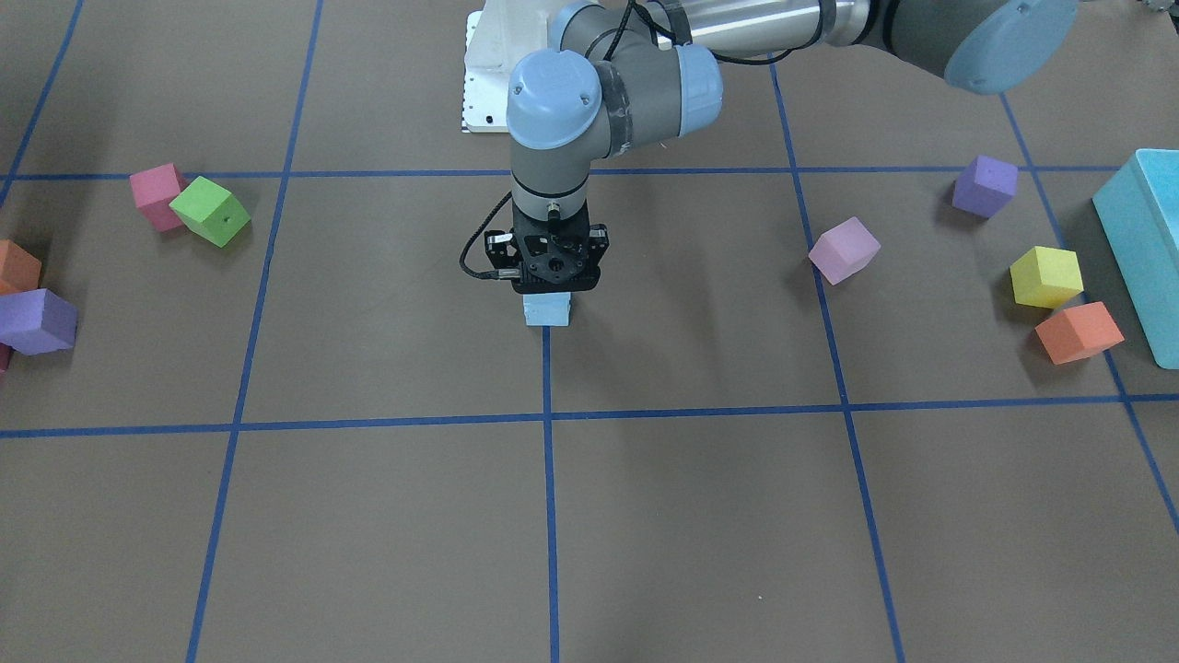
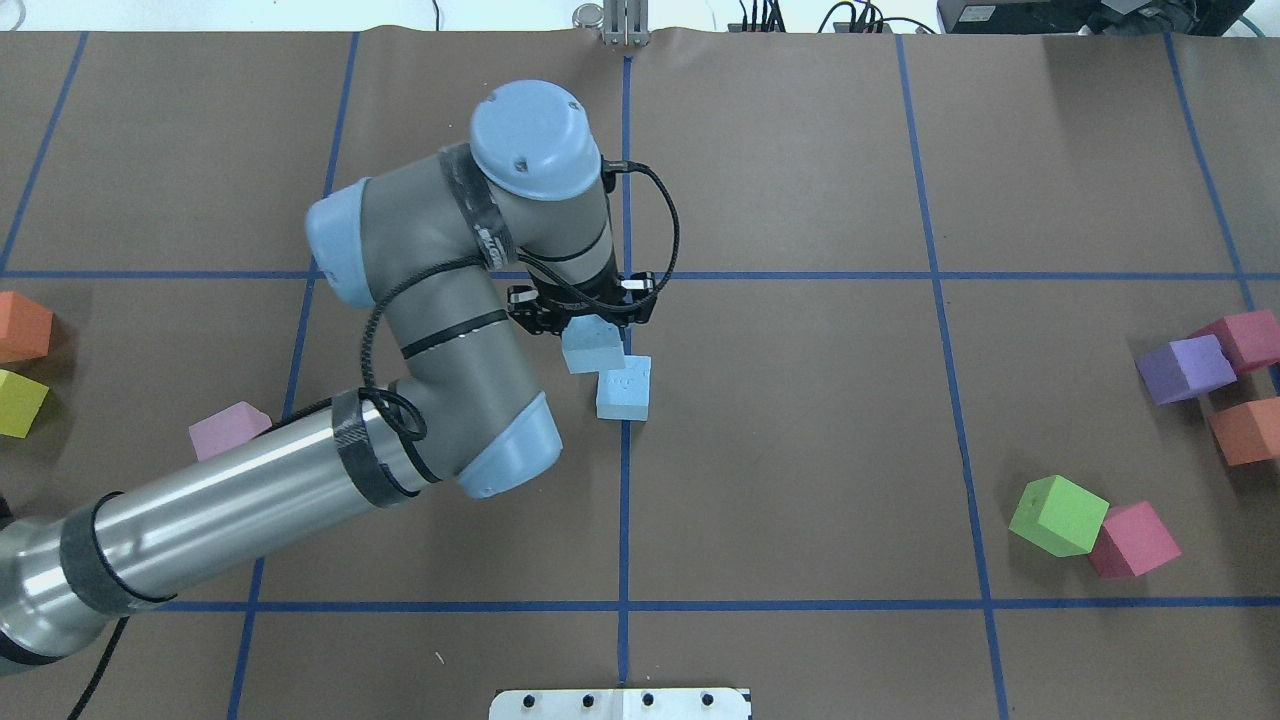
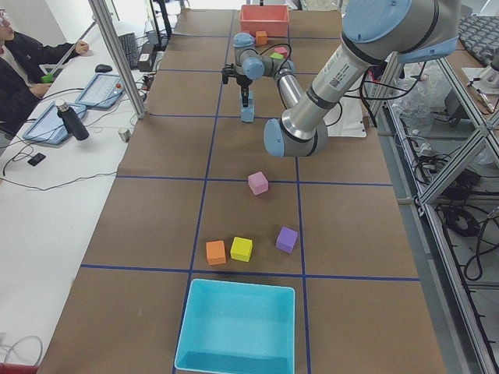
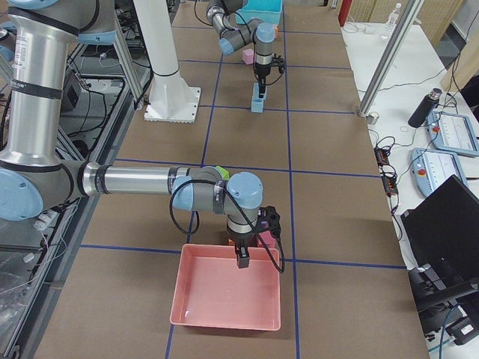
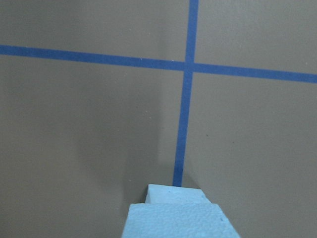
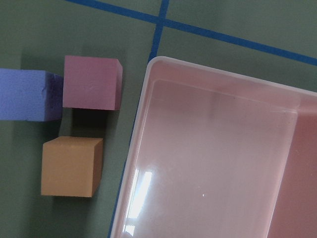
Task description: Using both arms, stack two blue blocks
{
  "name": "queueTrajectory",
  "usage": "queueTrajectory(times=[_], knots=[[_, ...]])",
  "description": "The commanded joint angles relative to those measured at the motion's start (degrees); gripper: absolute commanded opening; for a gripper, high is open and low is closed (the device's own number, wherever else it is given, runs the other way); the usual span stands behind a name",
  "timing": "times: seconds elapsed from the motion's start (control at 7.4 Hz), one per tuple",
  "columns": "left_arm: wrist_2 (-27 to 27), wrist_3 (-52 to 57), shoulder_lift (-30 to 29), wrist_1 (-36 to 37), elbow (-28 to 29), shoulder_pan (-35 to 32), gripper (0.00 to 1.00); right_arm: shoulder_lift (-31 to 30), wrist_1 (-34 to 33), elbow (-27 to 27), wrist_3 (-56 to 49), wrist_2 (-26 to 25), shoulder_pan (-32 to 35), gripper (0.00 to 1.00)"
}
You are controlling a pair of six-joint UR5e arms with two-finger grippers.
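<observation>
On the brown paper-covered table [image 1: 700,516] with its blue tape grid [image 1: 548,419], the left gripper [image 1: 550,287] stands upright at the centre. Its jaws are closed on the upper blue block [image 2: 592,347], which sits over the lower blue block [image 2: 624,390] on a grid line; whether the two touch is unclear. The right gripper [image 4: 243,260] hangs over the pink tray [image 4: 224,299] at the right end, and its jaws cannot be judged.

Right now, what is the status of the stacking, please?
Left gripper shut on upper blue block, over lower blue block. Right gripper over pink tray edge, state unclear. No obstacle near stack.
</observation>
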Motion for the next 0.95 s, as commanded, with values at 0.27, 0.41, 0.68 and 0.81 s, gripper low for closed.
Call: queueTrajectory(times=[0.27, 0.41, 0.68, 0.81], knots=[[0.7, 3.2, 0.1, 0.0, -0.1, 0.6, 0.02, 0.1, 0.0, 0.0, 0.1, 0.0, 0.0, 1.00], [0.7, 3.2, 0.2, 0.0, 0.0, 0.6, 0.02, 0.0, 0.0, 0.0, 0.1, 0.0, 0.0, 1.00], [0.6, 3.1, 0.2, 0.1, -0.3, 0.6, 0.03, 0.1, -0.1, 0.0, 0.1, 0.0, 0.0, 1.00], [0.5, 3.1, 0.3, 0.0, -0.1, 0.6, 0.03, 0.1, -0.1, 0.0, 0.0, 0.0, 0.0, 1.00]])
